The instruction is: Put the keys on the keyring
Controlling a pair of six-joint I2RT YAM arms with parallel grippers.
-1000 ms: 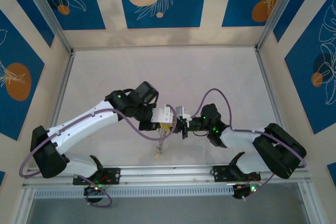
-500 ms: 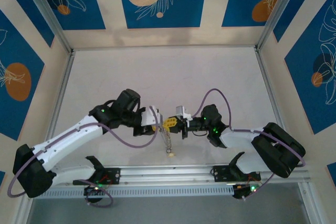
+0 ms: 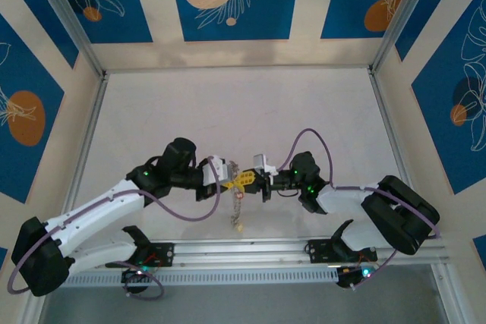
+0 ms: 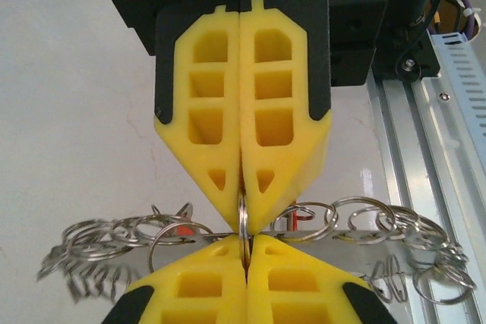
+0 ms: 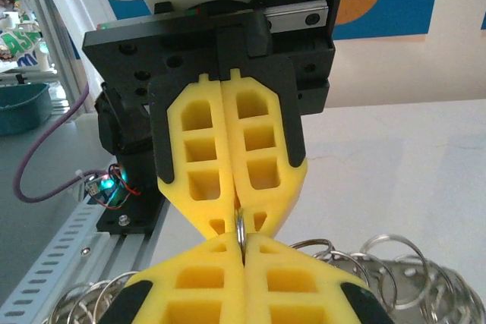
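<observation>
The keyring [image 4: 243, 227], a thin silvery wire loop seen edge-on, is clamped from both sides at once. The left gripper [image 4: 244, 254] and the right gripper [image 4: 243, 201] are each clenched on it, their ribbed yellow plastic jaws set tip to tip. It is held above the pale matte desk [image 3: 228, 111], well back from the near edge and midway between the arms. Small shiny split rings [image 4: 106, 239] are fanned out to its left and right, with a red tag [image 4: 292, 221] among them.
</observation>
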